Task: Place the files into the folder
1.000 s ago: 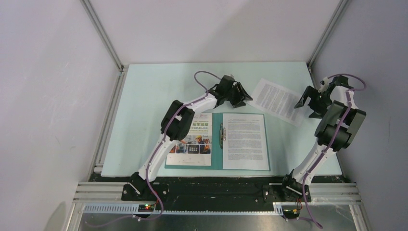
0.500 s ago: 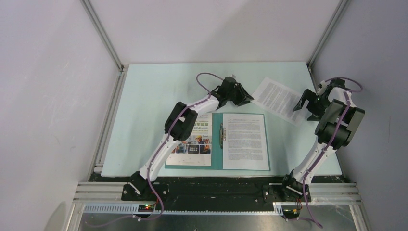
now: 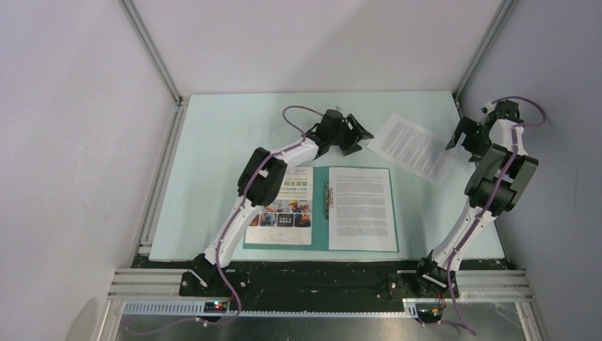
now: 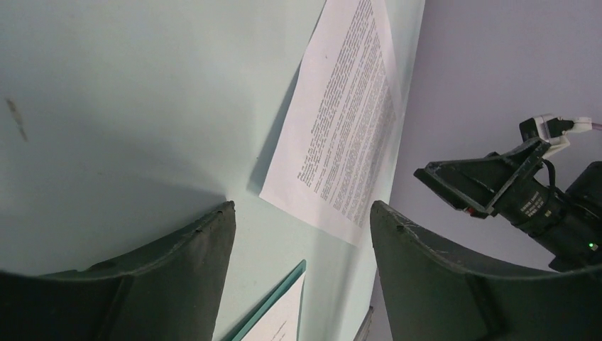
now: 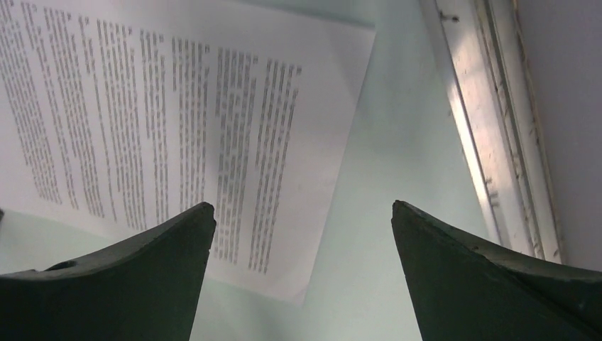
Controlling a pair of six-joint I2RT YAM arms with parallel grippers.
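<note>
While folder [image 3: 320,240] square, loose sheet [image 3: 414,148] lies diag.

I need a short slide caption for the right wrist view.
Open right gripper poised over the loose text sheet on the pale table.

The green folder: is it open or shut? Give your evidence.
Open. The folder lies spread flat, its clip showing between a brochure page and a text sheet.
</note>
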